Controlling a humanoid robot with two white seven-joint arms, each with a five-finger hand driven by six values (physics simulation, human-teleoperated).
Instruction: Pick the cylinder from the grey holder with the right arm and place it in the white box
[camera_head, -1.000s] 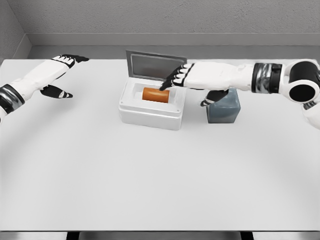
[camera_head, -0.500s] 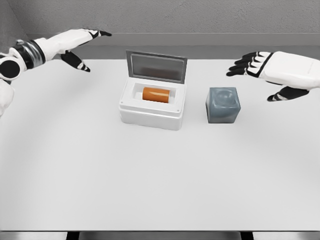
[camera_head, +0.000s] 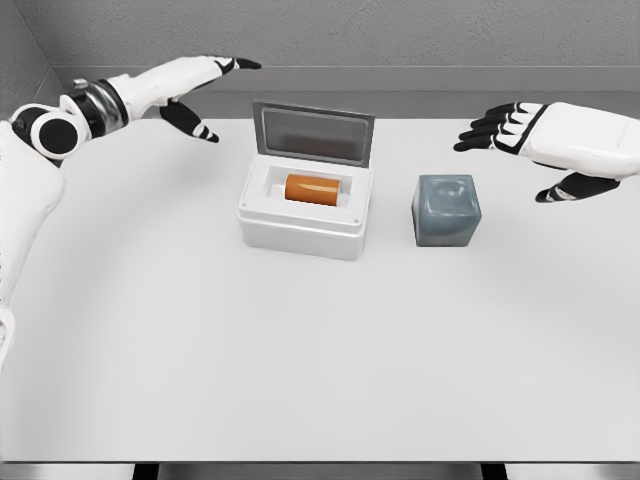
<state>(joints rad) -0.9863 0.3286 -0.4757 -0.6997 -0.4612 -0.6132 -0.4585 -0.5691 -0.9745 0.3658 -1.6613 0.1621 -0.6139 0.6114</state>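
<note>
The orange cylinder (camera_head: 313, 188) lies inside the white box (camera_head: 300, 228); the right hand (camera_head: 545, 140), fingers spread and empty, hovers beyond the grey holder (camera_head: 446, 210) — task looks done.

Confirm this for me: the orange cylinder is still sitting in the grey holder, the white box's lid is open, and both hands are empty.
Wrong on one count. The head view shows the orange cylinder lying inside the white box, not in the grey holder. The lid is open, and the left hand and right hand are empty.

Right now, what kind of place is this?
Probably a simulated test bench: a bare white table against plain grey walls, holding only a white box with an orange cylinder and a grey holder.
</note>
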